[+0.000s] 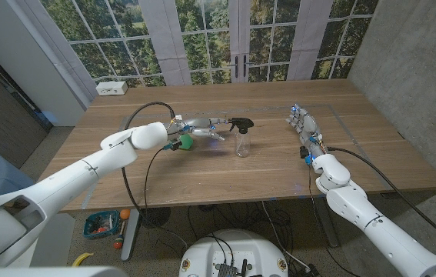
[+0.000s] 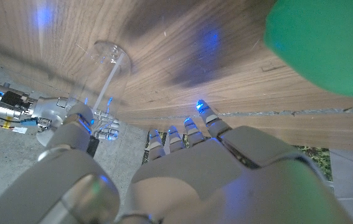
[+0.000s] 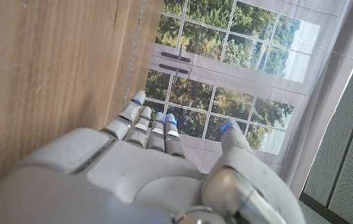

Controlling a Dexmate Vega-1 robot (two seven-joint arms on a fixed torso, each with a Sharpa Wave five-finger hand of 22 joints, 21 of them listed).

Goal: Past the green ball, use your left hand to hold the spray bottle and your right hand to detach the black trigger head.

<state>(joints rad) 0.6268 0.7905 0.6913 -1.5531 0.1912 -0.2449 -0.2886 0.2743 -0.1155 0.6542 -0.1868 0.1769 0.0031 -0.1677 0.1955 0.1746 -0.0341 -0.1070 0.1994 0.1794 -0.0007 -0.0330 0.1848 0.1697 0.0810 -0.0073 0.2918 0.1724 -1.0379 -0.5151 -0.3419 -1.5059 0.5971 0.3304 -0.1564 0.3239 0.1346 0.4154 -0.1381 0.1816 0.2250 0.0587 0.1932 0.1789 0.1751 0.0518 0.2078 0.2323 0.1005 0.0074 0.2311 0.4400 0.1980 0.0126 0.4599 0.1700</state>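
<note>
Left hand (image 1: 202, 128), fingers apart and empty, reaches just beside the clear plastic spray bottle (image 1: 242, 143) with black trigger head (image 1: 241, 123), over the round green ball (image 1: 188, 142). Right hand (image 1: 304, 123), fingers extended and empty, is held well apart above the wooden table (image 1: 202, 173).

The green ball (image 2: 322, 43) is blurred and cut off by the left wrist view's edge. The left hand (image 1: 202, 128) partly hides it in the head view; whether its fingertips touch the spray bottle (image 1: 242, 138) is unclear.
</note>
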